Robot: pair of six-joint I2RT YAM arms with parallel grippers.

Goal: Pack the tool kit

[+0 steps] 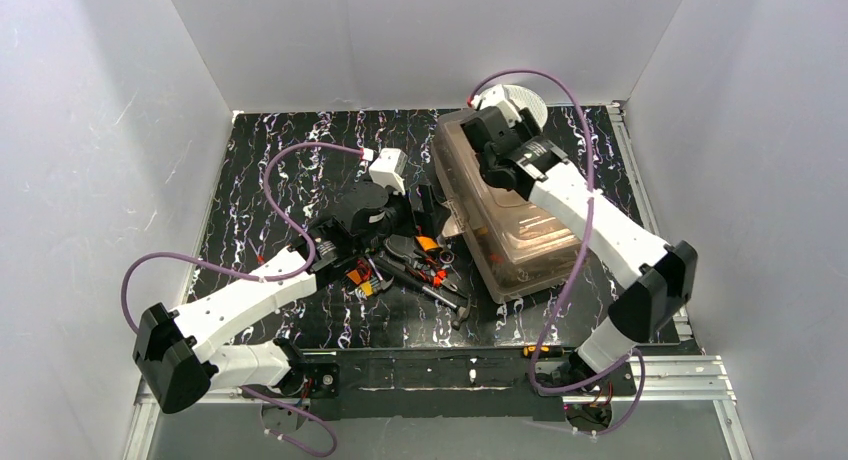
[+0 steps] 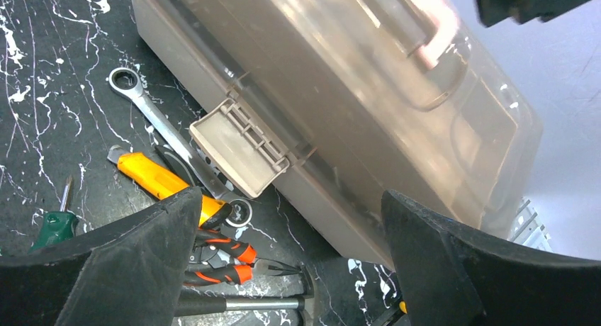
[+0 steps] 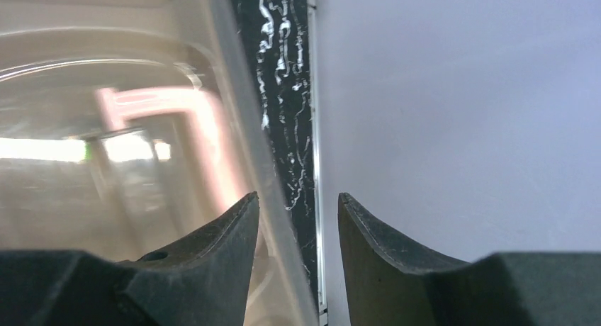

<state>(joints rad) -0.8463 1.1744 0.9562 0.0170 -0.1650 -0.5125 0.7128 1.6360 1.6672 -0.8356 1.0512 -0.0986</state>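
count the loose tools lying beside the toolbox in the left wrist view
5: ratchet wrench nearest the box, orange knife beside it, pliers below, green screwdriver far left, hammer at the bottom. The left fingers may hide more.

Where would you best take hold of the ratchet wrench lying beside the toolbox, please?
Probably grip the wrench on its bare shaft next to the ring end, from above, jaws across its width. It lies flat, and its lower end is crowded by the latch and orange knife.
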